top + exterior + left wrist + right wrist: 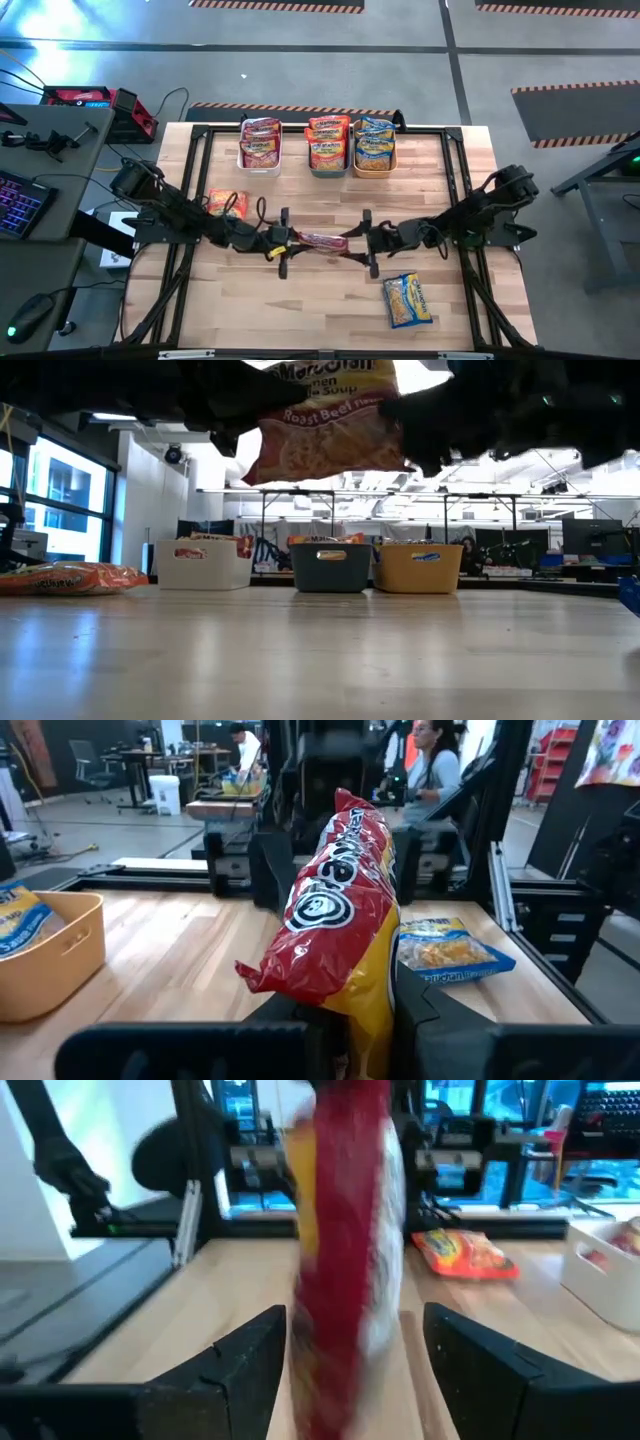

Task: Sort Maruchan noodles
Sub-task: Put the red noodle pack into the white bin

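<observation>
You have the red packet (322,241) lifted above the table's (440,180) middle, pinched at one end by the left gripper (283,243), whose fingers are closed tight on it. Your right gripper (366,243) faces it with fingers spread wide on either side of the packet's other end, not gripping. An orange packet (227,204) lies left, a blue-and-yellow one (408,299) near right. At the far edge stand the white bin (259,160), teal bin (328,166) and orange bin (374,166), each holding packets
</observation>
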Controlling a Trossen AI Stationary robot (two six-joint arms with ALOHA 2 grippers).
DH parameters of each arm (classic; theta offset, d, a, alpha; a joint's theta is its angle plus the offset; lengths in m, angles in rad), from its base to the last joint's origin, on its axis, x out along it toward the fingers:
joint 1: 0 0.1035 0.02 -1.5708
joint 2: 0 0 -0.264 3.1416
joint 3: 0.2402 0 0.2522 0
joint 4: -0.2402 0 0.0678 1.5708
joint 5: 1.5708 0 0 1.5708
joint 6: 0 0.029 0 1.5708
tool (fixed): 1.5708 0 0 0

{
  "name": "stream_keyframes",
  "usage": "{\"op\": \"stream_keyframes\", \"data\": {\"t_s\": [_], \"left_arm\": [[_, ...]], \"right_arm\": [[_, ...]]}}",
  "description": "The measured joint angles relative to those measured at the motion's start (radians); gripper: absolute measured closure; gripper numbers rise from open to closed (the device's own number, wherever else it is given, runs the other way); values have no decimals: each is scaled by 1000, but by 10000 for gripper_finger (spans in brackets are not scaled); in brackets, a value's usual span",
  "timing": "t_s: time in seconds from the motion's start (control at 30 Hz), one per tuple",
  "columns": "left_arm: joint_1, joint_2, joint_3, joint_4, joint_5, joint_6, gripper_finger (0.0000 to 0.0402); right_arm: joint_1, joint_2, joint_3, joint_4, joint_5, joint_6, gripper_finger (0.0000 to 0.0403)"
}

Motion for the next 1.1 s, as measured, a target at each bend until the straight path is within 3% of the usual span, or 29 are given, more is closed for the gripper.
{"op": "stream_keyframes", "data": {"t_s": [0.33, 0.67, 0.77, 0.97, 1.1], "left_arm": [[1, 0, 0, 30, -23, 26, 374], [1, 0, 0, 30, -60, 44, 370], [-1, 0, 0, 24, -66, 44, 354], [-29, -3, 1, -28, -97, 91, 294], [-42, -60, 1, -189, -129, 76, 252]], "right_arm": [[-3, -1, 112, -185, 64, -7, 185], [-3, -1, 119, -194, 102, -14, 285], [-3, -1, 119, -195, 99, -17, 304], [-3, -1, 118, -213, 98, -41, 291], [-2, -1, 118, -237, 98, -36, 290]]}}
